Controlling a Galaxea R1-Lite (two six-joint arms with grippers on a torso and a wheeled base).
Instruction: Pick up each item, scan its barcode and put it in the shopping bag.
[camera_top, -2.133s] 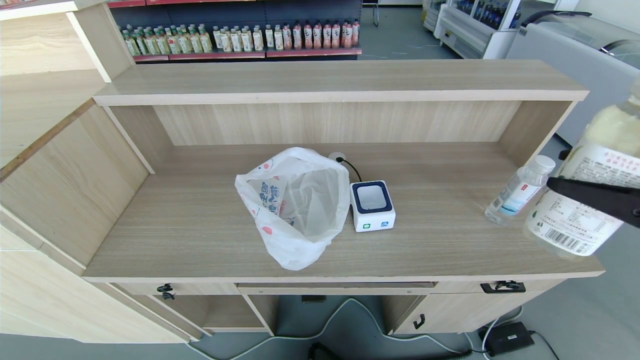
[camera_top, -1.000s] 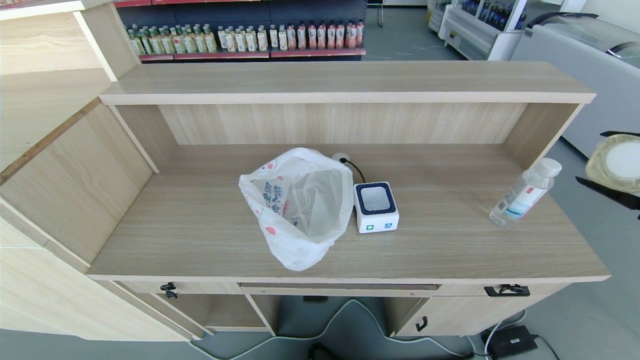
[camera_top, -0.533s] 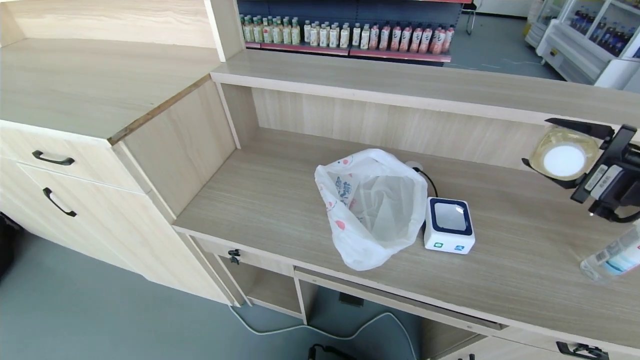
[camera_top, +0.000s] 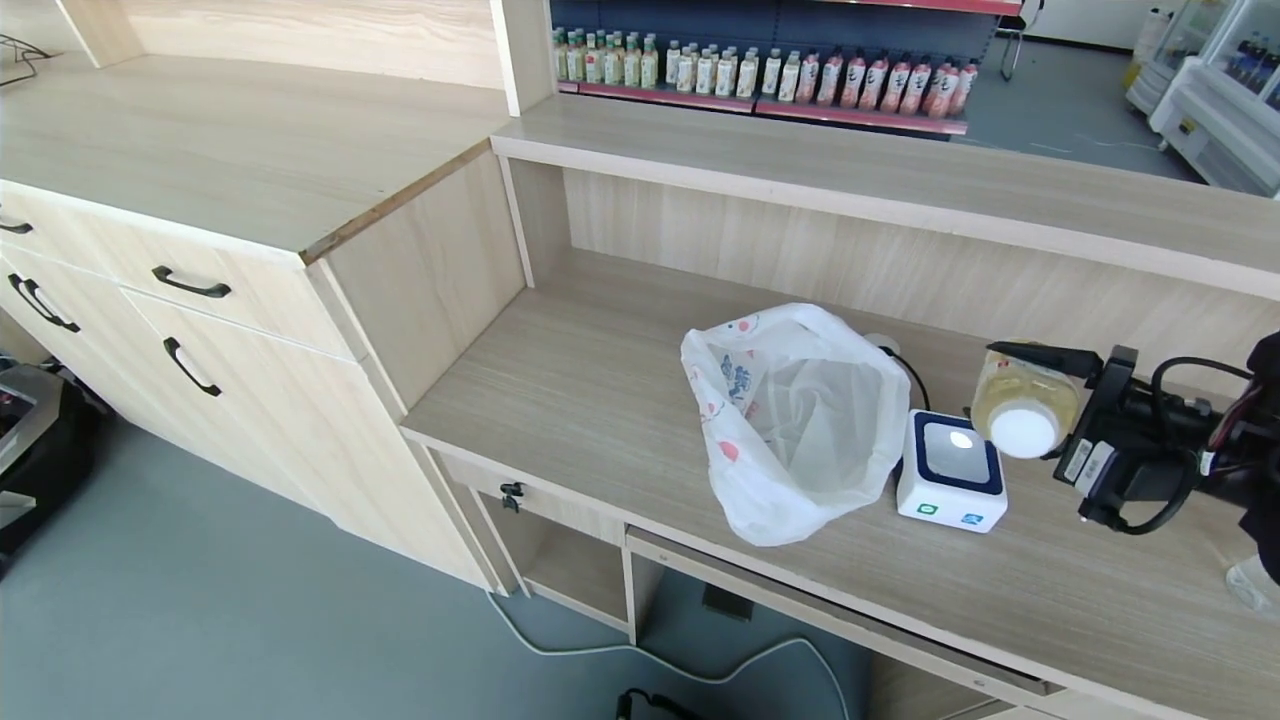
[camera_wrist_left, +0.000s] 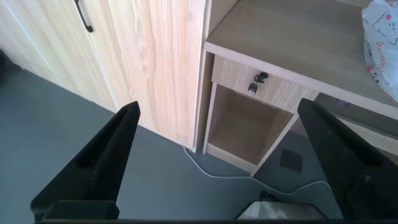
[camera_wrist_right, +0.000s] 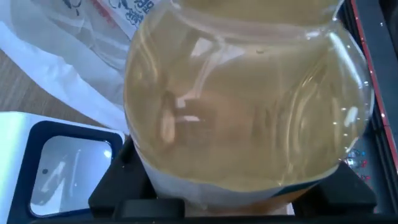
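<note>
Beside the scanner (camera_top: 950, 470), at three o'clock from the apparently empty bag (camera_top: 790, 420), my right gripper (camera_top: 1038, 404) clamps the juice bottle (camera_top: 1005, 400); bagging outstanding, water bottle (camera_top: 1255, 588) untouched.

On the surface (camera_top: 600, 400), the scanner (camera_top: 950, 472) sits just beside the bag (camera_top: 790, 420), at its 3 o'clock; the bottle (camera_top: 1022, 412) hangs at the scanner's 1 o'clock.

Blue characters on the shopping bag (camera_top: 800, 480) and the scanner's (camera_top: 948, 482) icons are illegible.
</note>
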